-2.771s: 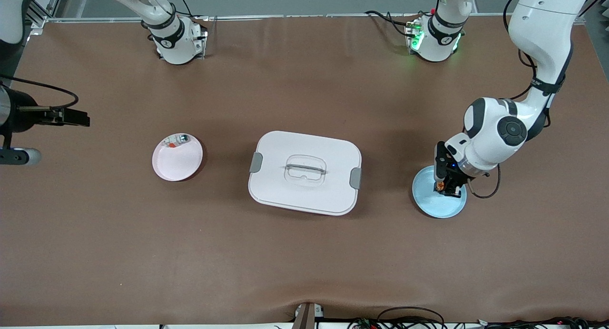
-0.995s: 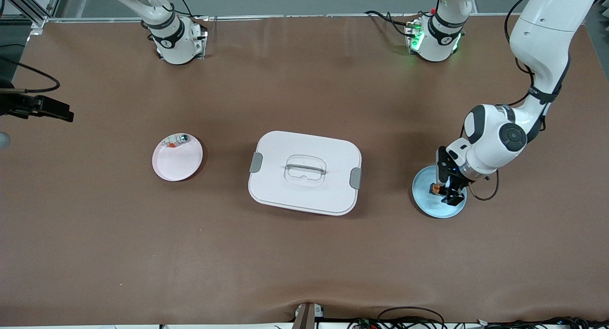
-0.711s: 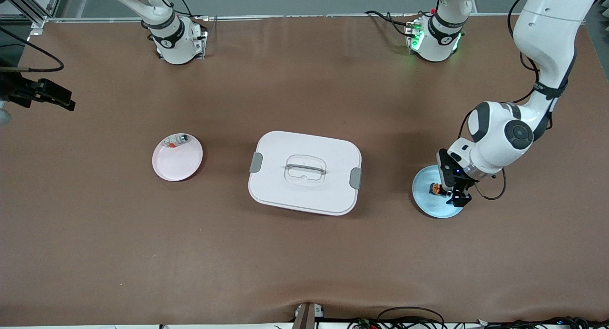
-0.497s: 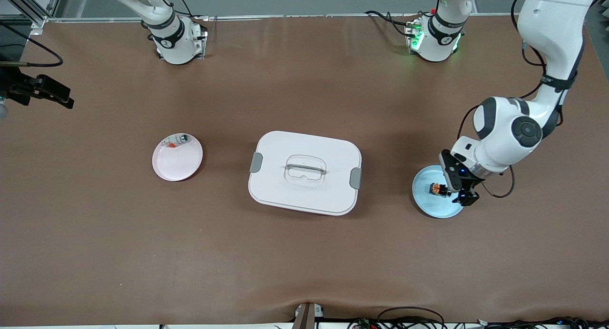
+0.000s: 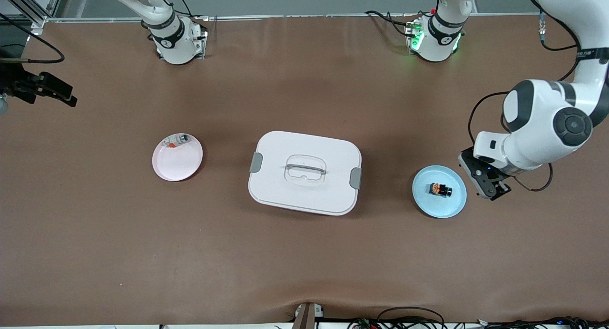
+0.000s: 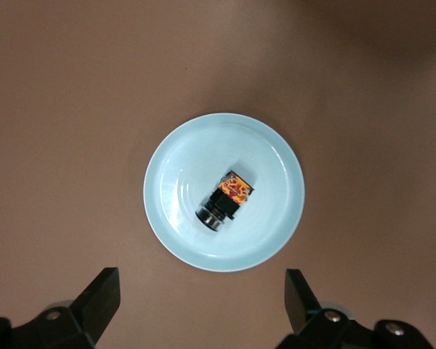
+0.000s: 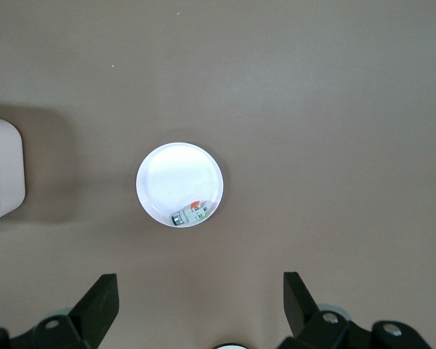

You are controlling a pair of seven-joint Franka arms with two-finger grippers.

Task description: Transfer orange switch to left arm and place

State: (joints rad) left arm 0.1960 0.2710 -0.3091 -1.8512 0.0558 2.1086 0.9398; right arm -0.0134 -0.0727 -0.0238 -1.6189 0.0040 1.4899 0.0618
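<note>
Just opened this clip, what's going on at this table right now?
The tiny black part with an orange middle lies on the round pale blue plate, with nothing gripping it. The left gripper hangs open beside that plate. The right gripper is open at the right arm's end of the table. The large white latched box sits between the blue plate and a round pink plate.

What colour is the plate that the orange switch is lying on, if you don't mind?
Light blue; the plate under the orange switch shows best in the left wrist view.
</note>
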